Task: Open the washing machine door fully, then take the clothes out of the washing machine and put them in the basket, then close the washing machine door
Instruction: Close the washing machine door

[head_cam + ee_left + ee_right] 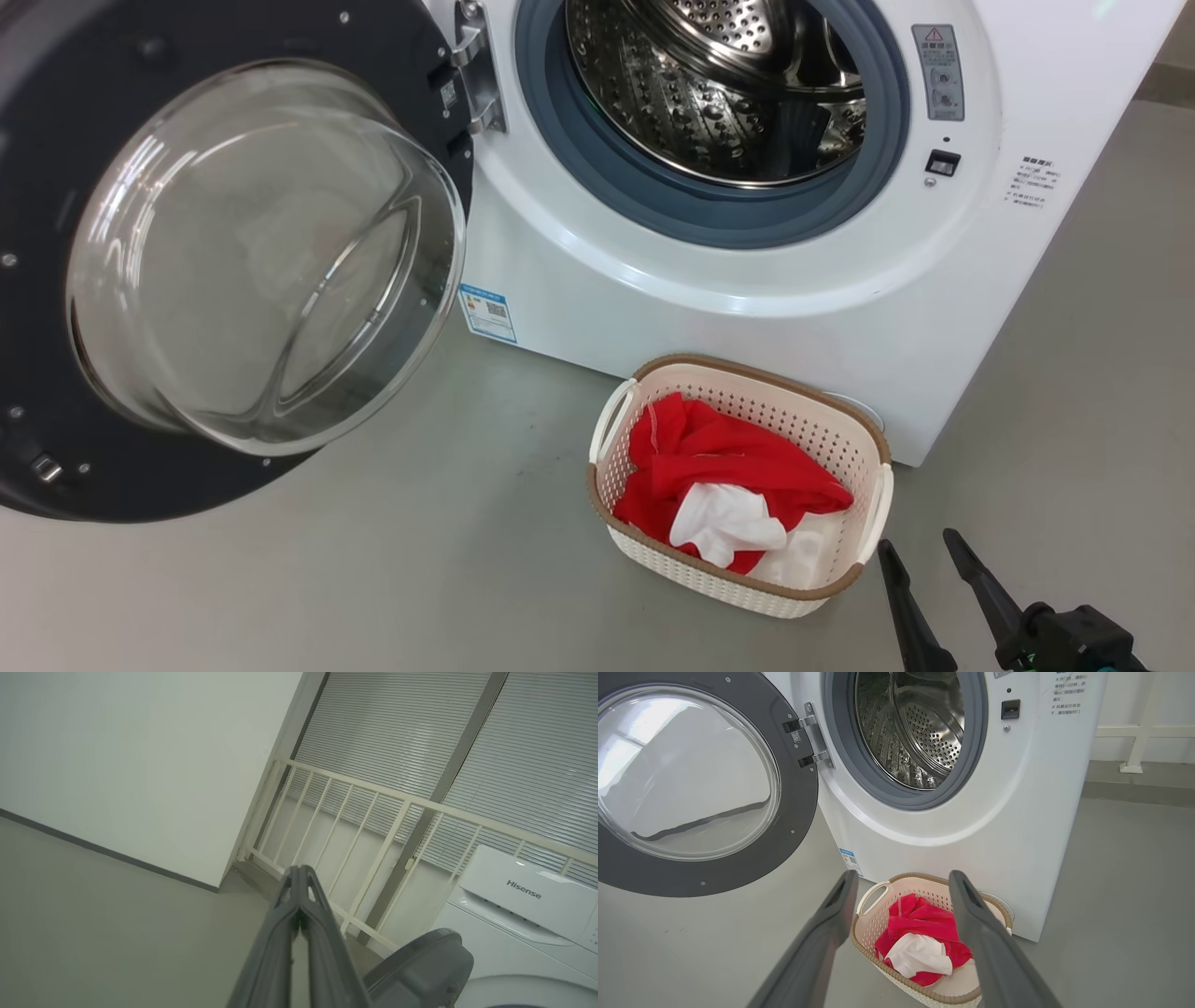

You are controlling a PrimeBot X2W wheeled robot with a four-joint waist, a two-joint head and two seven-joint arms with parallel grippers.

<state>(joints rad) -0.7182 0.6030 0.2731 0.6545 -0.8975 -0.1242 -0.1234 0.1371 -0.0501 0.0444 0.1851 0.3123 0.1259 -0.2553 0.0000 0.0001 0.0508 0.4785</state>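
Two views: clothes [719, 457] in basket [803, 420] | left wrist: railing [383, 851], blinds [397, 728]

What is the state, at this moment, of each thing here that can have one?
washing machine door: swung wide open
washing machine: no clothes visible in its drum
clothes: heaped inside the basket
basket: upright on the floor, partly filled
left pincer: shut, holding nothing
right pincer: open, holding nothing
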